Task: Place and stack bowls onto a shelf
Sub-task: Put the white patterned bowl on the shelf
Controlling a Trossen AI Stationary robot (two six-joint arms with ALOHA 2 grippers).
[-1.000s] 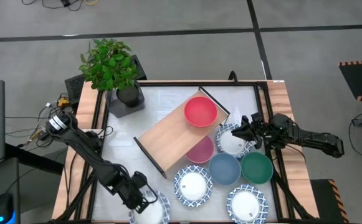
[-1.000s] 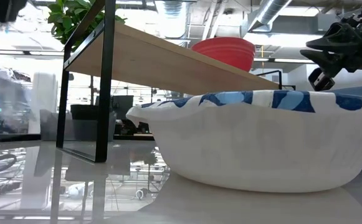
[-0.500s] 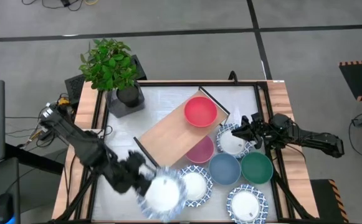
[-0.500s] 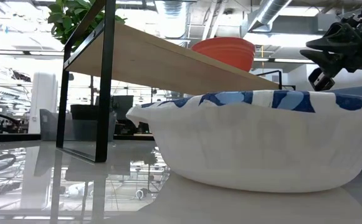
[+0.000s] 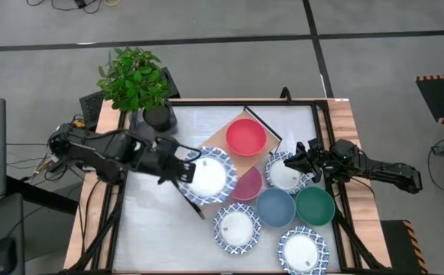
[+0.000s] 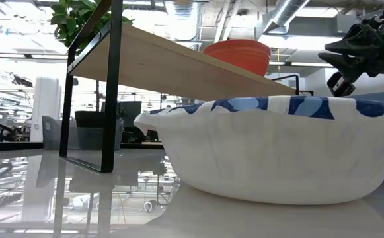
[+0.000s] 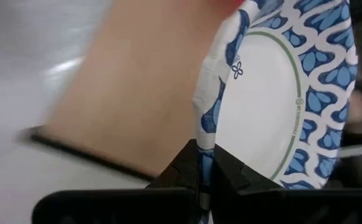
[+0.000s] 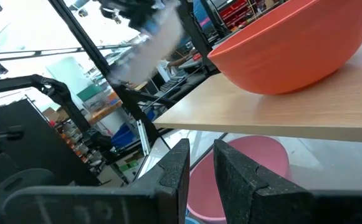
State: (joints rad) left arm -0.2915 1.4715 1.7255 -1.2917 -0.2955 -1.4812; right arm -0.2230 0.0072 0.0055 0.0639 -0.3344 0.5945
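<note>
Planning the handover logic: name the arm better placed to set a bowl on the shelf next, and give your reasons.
The left. The left gripper is shut on a blue-patterned bowl, held over the shelf beside the red bowl. The right gripper hangs empty above another patterned bowl on the table.

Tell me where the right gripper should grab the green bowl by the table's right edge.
Take the green bowl by its rim, probably on the side facing the right gripper, coming down from above. It sits upright and open, and the blue bowl crowds its left side.
</note>
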